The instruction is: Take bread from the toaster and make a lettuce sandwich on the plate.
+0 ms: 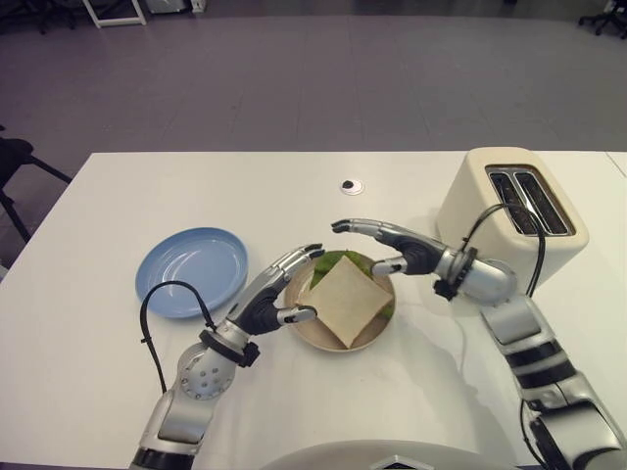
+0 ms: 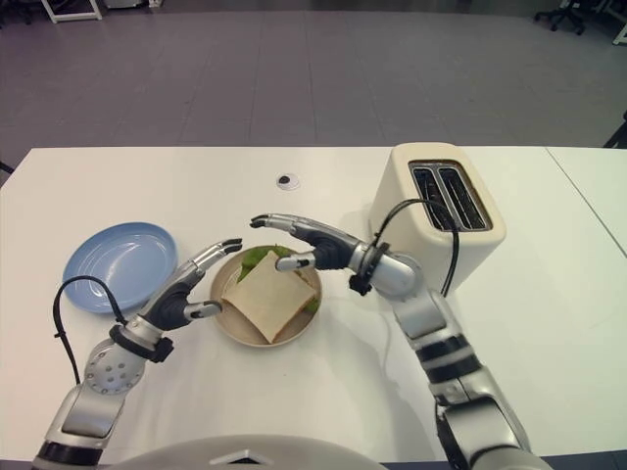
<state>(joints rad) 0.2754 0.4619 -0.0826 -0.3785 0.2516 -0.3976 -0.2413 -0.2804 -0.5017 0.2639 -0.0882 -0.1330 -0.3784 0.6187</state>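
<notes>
Tan bread (image 1: 345, 302) is laid over lettuce (image 1: 338, 262) on the beige plate (image 1: 323, 342) toward the table's front edge. It is flanked by the left hand (image 1: 269, 299) and right hand (image 1: 392, 245), both spread and empty, and the right is held over its far corner. A gap between the left fingertips (image 2: 233, 243) and the lettuce is shown more plainly in the right eye view.

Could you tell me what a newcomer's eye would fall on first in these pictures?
First comes the bread slice lying on lettuce on the beige plate in the middle of the white table. The left hand and the right hand are open on either side of it and hold nothing. Next, the cream toaster stands at the right and a blue plate lies at the left.
</notes>
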